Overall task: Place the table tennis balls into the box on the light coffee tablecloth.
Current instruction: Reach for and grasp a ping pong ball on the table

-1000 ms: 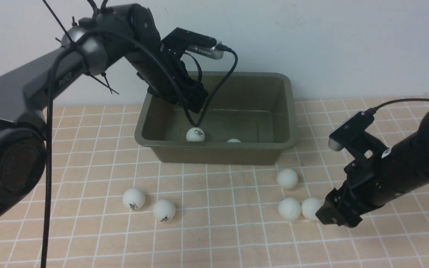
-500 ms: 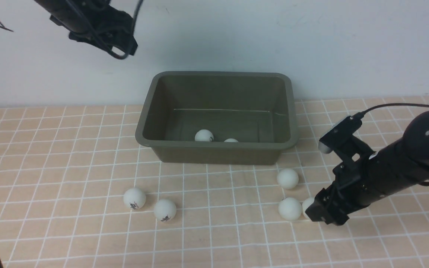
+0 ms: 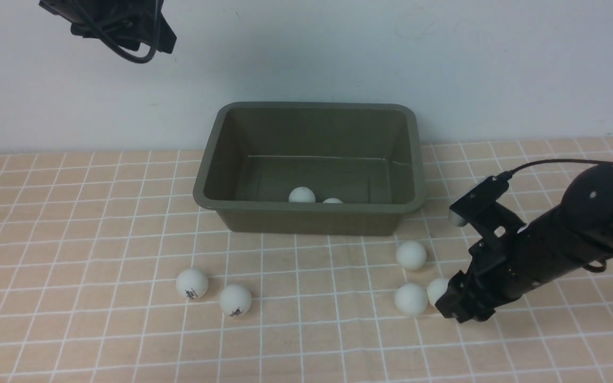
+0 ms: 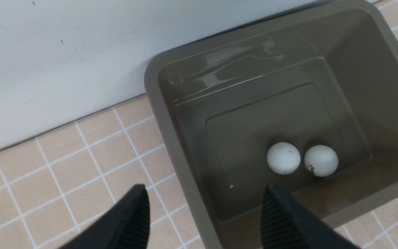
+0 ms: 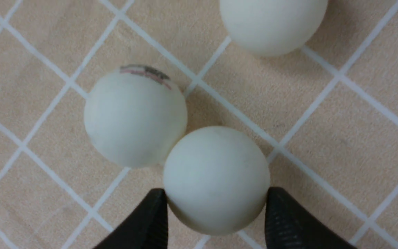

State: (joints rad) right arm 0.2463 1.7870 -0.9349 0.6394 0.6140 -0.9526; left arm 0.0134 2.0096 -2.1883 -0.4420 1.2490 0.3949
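High at the far left, the left gripper hangs with its ribbed black jaws wide apart and empty. On the light coffee tablecloth, a peach cloth gridded in thin white lines, two logo-printed balls lie near left. The box, a glossy olive plastic tub with rounded corners, opens upward at the far centre with its long axis running left to right. Two matte white balls rest side by side against its near wall. Near right lie three more: a lone ball, a printed ball, and touching that, the rightmost ball, on the cloth, with the right gripper pressing both sides.
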